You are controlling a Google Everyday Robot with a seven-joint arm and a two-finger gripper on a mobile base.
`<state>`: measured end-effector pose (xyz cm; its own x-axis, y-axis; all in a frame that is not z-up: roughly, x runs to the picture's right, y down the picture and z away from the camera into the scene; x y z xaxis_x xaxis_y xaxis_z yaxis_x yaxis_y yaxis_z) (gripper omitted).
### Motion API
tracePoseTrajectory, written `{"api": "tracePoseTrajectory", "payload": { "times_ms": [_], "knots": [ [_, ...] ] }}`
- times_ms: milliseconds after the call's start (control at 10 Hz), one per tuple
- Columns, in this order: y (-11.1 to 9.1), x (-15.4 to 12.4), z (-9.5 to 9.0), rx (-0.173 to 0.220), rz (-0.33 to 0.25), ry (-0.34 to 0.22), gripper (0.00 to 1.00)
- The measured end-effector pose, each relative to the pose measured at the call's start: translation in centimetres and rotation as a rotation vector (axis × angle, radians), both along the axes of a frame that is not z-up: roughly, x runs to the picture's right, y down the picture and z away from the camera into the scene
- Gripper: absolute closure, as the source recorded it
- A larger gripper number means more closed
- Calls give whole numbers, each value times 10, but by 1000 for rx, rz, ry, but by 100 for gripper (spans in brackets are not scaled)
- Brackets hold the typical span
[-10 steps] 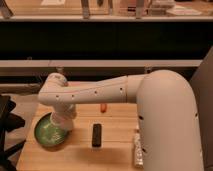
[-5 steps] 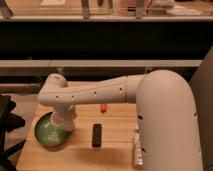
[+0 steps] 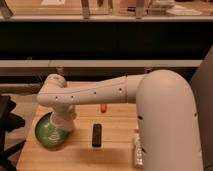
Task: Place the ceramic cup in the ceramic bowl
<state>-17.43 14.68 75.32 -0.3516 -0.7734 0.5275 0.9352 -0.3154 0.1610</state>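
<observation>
We judged the placing step under way: the gripper (image 3: 64,125) hung over the ceramic bowl (image 3: 46,134) left of the black remote (image 3: 96,135), the ceramic cup hidden, so release over the dish came next.

At lower left you have the ceramic bowl (image 3: 47,132): green glaze, pale mottled inside, darker rim. The pincer (image 3: 63,123) over its right edge is off-white, like the arm (image 3: 100,92). The surface (image 3: 115,150) is light wood; the remote (image 3: 96,135) is black.
</observation>
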Motion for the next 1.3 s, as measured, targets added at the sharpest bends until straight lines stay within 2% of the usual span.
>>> {"api": "tracePoseTrajectory", "payload": {
  "times_ms": [1300],
  "knots": [
    [0, 0, -2, 3, -19, -9, 75]
  ]
}}
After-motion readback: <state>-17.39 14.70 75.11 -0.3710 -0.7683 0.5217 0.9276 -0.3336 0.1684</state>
